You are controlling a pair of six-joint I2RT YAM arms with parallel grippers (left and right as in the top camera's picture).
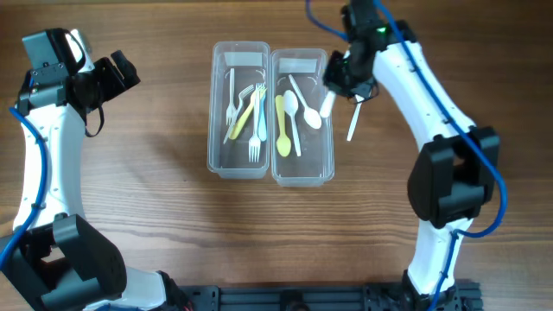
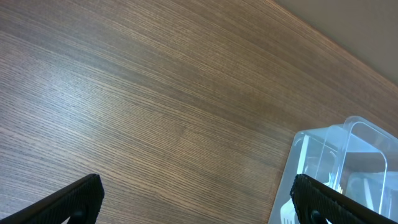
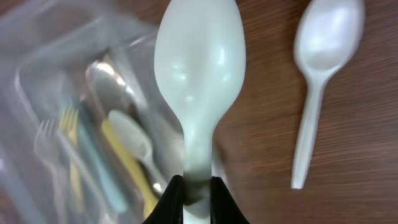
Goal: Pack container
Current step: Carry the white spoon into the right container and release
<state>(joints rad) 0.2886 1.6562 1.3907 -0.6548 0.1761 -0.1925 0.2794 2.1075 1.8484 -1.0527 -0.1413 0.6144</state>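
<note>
Two clear plastic containers stand side by side. The left container [image 1: 219, 130] holds forks and the right container [image 1: 327, 147] holds spoons, one of them yellow [image 1: 282, 130]. My right gripper [image 1: 339, 79] hovers over the right container's right rim, shut on the handle of a white spoon [image 1: 327, 105]. In the right wrist view that spoon [image 3: 199, 68] points away from the gripper [image 3: 198, 193], above the container's edge [image 3: 37, 68]. A second white spoon [image 1: 352, 125] [image 3: 323, 56] lies on the table just right of the container. My left gripper [image 1: 117, 73] [image 2: 199, 202] is open and empty, far left.
In the left wrist view there is bare wooden table [image 2: 155, 112] between the fingers, with a corner of a clear container [image 2: 357, 146] at the right. Both arm bases stand at the table's near edge.
</note>
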